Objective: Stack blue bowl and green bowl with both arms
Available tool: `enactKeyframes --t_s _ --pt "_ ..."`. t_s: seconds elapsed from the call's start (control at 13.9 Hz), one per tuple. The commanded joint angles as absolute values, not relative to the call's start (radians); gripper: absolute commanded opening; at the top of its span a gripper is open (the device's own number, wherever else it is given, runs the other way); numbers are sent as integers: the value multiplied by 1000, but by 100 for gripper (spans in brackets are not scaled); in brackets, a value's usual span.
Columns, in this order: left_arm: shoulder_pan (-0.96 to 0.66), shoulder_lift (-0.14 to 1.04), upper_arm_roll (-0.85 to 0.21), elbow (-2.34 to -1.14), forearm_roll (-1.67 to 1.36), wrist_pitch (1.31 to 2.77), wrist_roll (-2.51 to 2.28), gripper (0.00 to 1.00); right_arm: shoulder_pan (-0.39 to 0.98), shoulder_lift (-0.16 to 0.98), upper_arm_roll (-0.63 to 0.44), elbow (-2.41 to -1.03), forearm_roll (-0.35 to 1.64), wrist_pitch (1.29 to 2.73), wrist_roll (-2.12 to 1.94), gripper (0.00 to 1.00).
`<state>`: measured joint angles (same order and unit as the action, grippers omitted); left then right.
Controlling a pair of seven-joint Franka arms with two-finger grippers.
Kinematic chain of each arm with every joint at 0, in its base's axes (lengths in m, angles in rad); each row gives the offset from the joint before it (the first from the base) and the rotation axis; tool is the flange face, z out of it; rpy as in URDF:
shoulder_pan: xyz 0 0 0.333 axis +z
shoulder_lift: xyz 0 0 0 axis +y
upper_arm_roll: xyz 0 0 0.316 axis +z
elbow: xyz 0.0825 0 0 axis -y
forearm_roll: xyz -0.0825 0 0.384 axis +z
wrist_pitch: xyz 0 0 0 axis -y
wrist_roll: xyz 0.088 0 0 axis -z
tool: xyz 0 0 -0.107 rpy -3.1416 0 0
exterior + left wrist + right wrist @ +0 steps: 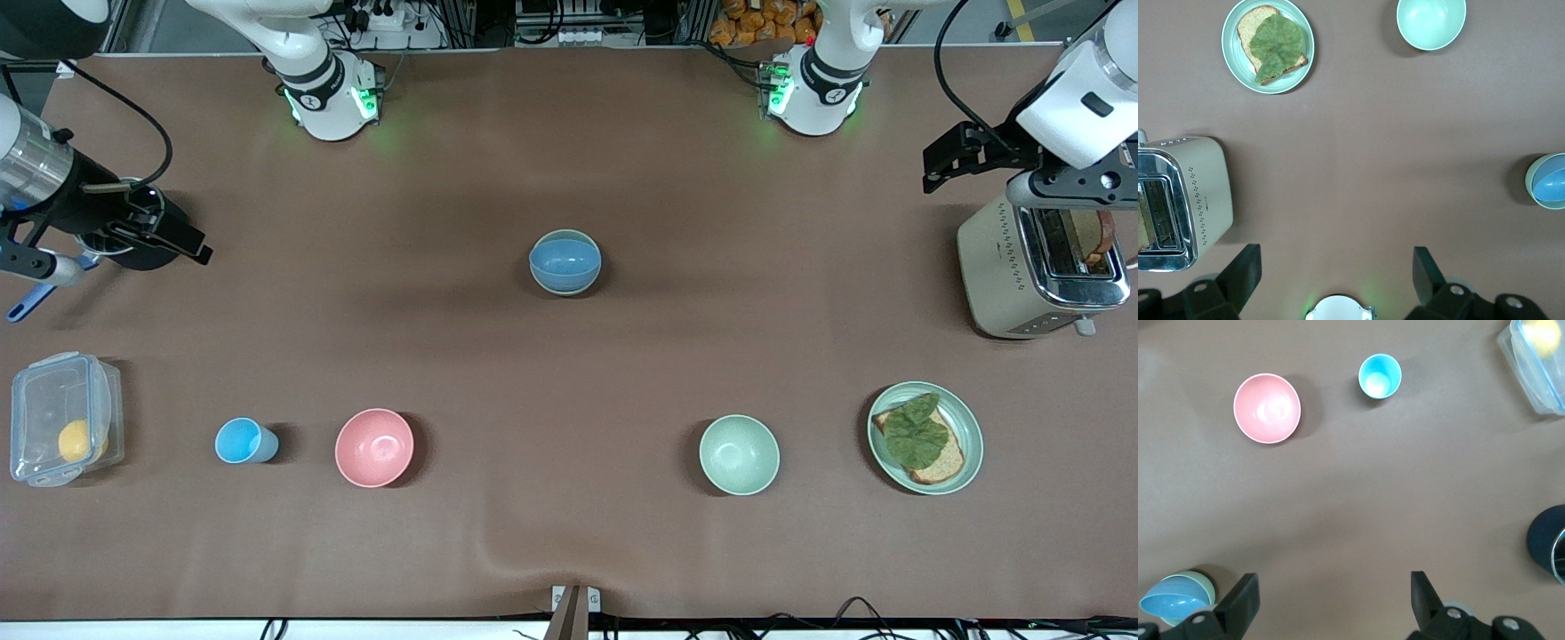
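Note:
The blue bowl sits tilted inside a green bowl at the middle of the table; only that green bowl's rim shows around it. The pair also shows in the left wrist view, blue bowl in green bowl, and in the right wrist view, blue bowl in green bowl. A second green bowl stands alone nearer to the front camera. My left gripper is open and empty, raised beside the toaster. My right gripper is open and empty, raised at the right arm's end.
A toaster and a green plate with a sandwich lie toward the left arm's end. A pink bowl, a light-blue cup, a clear lidded box and a dark round object lie toward the right arm's end.

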<state>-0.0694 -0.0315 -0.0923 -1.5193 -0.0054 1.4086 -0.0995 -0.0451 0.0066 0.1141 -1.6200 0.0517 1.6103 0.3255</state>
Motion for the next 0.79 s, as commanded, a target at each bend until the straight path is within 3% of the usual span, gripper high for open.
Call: enactKeyframes --t_s 0.0,0.72 --pt "-54 -31 -100 -1509 -31 1410 -112 100 -57 -11 130 -1637 17 1628 285 100" --pt "-55 -31 -100 -1508 -31 1419 -97 100 -52 -11 138 -1641 12 1635 259 100"
